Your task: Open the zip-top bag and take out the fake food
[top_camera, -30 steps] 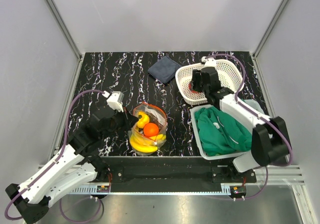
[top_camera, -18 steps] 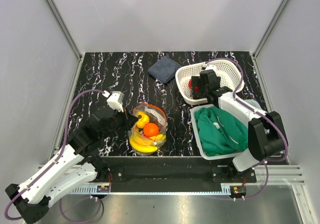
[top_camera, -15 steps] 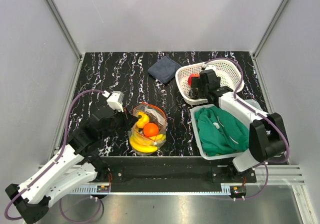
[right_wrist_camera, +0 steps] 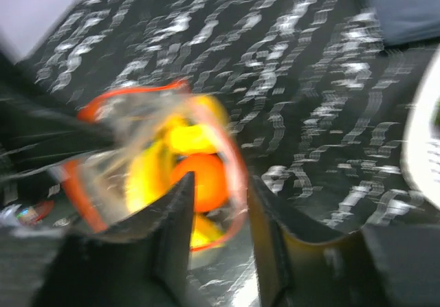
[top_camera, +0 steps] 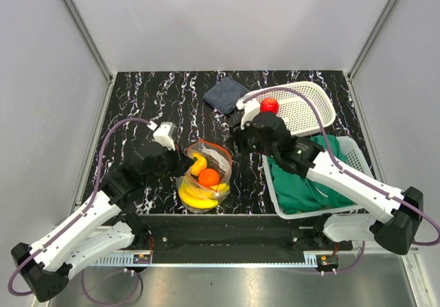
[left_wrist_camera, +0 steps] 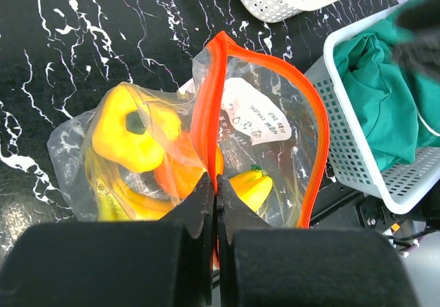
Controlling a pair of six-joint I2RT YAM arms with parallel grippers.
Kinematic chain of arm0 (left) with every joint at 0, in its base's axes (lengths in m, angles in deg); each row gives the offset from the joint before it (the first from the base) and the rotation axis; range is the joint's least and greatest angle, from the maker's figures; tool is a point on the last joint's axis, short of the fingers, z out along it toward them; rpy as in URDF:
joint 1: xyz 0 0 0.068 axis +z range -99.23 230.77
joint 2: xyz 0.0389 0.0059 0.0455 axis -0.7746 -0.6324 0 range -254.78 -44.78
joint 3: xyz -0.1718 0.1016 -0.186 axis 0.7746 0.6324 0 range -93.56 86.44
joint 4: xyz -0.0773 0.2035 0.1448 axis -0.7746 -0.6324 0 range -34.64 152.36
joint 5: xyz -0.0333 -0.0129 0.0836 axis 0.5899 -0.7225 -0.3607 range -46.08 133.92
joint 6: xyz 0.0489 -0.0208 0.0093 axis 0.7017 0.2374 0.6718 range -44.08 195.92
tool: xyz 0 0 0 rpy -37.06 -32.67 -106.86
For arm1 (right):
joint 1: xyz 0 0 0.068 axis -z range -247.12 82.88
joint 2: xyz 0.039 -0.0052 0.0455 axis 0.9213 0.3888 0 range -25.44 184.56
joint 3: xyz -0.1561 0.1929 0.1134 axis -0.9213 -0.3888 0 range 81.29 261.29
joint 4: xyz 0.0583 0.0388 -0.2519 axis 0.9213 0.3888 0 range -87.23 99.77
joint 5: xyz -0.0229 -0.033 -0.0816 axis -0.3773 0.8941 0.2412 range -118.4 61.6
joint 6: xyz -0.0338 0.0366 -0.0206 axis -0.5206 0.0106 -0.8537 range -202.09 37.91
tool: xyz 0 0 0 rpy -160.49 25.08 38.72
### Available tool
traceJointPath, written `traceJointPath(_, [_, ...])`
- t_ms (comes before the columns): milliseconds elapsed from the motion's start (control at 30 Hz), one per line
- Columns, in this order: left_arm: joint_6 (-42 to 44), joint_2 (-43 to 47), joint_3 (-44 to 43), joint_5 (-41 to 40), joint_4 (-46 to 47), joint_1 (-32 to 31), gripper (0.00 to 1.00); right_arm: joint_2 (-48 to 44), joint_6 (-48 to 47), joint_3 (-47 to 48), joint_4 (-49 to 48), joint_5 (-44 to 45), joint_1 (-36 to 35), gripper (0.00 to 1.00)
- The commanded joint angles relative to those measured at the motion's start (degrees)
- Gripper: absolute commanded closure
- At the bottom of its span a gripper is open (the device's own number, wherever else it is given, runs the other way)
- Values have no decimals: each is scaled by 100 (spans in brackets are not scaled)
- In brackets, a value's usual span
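the top camera, fixed high behind the near edge, looks steeply down on the whole black marbled table [top_camera: 137, 94] and its grey walls. the left wrist camera sits close over the zip-top bag [left_wrist_camera: 275, 149], facing down past the left gripper [left_wrist_camera: 214, 178] at its bottom edge, with the white basket [left_wrist_camera: 347, 132] at right. the right wrist camera, blurred, looks slantwise across the table from farther back, past the right gripper [right_wrist_camera: 220, 180], toward the same bag. all three views share the bag and the fake food [top_camera: 208, 176] inside it.
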Motion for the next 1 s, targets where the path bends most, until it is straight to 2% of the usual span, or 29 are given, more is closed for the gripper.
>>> traceJointPath(0, [-76, -109, -217, 138, 441, -5, 100, 255, 411, 235, 78, -885, -348, 59])
traceJointPath(133, [-85, -144, -269, 173, 476, -5, 100, 695, 517, 175, -10, -1009, -796, 60])
traceJointPath(500, [-190, -65, -129, 217, 493, -5, 100, 1565, 807, -256, -625, -1247, -850, 53])
traceJointPath(700, [-182, -223, -120, 261, 616, -5, 100, 2040, 860, -213, -687, -1071, -858, 43])
traceJointPath(767, [-181, -285, -112, 252, 625, -5, 100, 2163, 851, -177, -687, -913, -850, 33])
traceJointPath(967, [-312, -320, 46, 261, 801, -5, 100, 2470, 614, -203, -670, -579, -841, 18])
